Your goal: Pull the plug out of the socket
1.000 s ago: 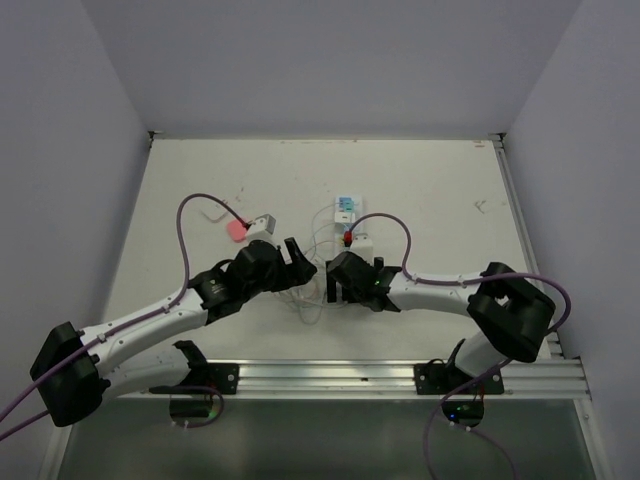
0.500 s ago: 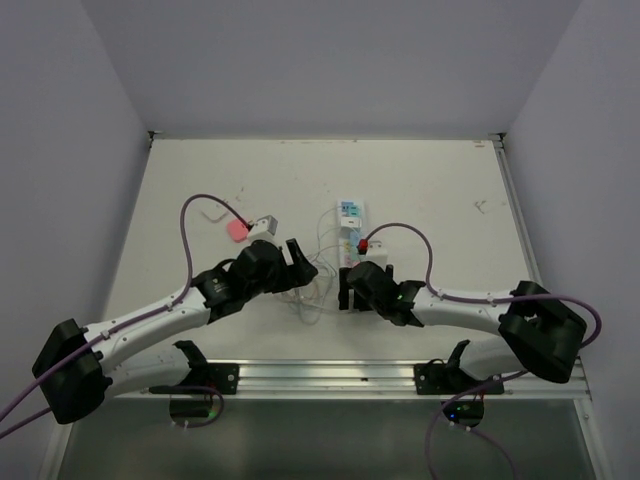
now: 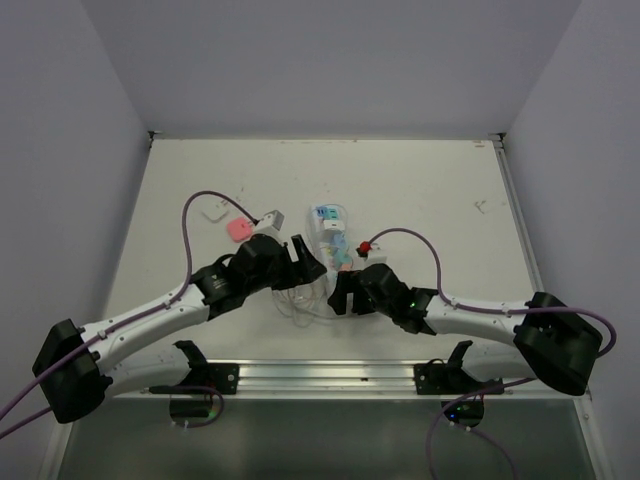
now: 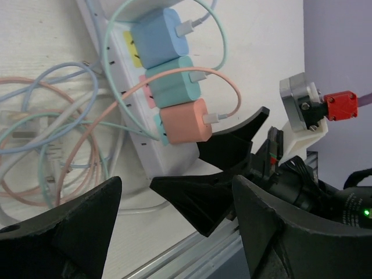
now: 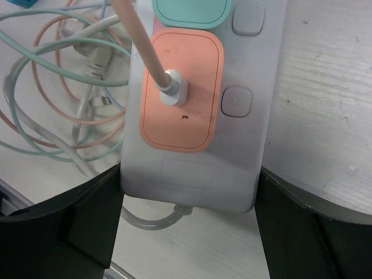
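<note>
The socket (image 3: 327, 228) is a long white power strip lying tilted at mid-table. It carries a blue plug (image 4: 158, 36), a teal plug (image 4: 174, 86) and a salmon plug (image 4: 185, 122) in a row, each with a thin cable. My right gripper (image 3: 342, 288) is shut on the near end of the socket (image 5: 192, 174), one finger against each long side, just below the salmon plug (image 5: 181, 90). My left gripper (image 4: 177, 185) is open and empty, its fingers (image 4: 64, 232) spread just short of that same end, left of the right gripper in the top view (image 3: 303, 258).
A tangle of thin pastel cables (image 3: 300, 297) lies left of the socket, between the two wrists, and shows in the left wrist view (image 4: 52, 128). The metal rail (image 3: 330, 375) runs along the near table edge. Walls close the table on three sides.
The right gripper has slid a little toward the near edge, with the socket's end in it. The socket has swung and shifted left. The left arm has barely moved.
</note>
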Tool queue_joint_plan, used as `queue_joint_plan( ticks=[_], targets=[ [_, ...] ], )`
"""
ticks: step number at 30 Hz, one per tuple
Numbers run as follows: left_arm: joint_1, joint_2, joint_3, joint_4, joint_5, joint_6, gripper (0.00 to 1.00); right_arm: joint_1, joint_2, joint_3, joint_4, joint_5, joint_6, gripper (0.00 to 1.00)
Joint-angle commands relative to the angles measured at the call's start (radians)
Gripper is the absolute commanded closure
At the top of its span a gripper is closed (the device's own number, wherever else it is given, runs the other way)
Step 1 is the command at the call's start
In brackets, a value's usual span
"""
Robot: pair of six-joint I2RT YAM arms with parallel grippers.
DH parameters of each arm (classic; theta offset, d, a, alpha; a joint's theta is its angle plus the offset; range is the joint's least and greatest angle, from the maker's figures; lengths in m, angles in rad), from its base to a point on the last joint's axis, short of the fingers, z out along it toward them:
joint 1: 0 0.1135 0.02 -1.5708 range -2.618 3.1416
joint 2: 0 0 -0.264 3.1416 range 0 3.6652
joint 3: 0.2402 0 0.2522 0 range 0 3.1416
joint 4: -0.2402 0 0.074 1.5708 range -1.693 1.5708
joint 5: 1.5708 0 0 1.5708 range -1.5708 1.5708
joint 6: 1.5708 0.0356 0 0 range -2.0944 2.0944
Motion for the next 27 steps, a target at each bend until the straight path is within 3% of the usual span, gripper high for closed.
queue_joint_plan(
  ticks=[1, 17, 22, 27],
  targets=[
    [-0.02, 0.007, -0.007, 0.12, 0.081, -0.043, 0.2, -0.015, -0.028, -0.007, 0.179, -0.071, -0.005, 1.0],
    [-0.059, 0.061, -0.064, 0.247, 0.053, -0.166, 0.37, -0.064, -0.035, -0.102, 0.299, -0.166, 0.013, 1.0],
    [-0.059, 0.07, -0.119, 0.311, 0.046, -0.232, 0.52, -0.078, -0.046, -0.122, 0.305, -0.165, 0.015, 1.0],
    [-0.072, 0.13, -0.128, 0.361, 0.053, -0.24, 0.57, -0.083, -0.04, -0.126, 0.305, -0.166, 0.016, 1.0]
  ],
)
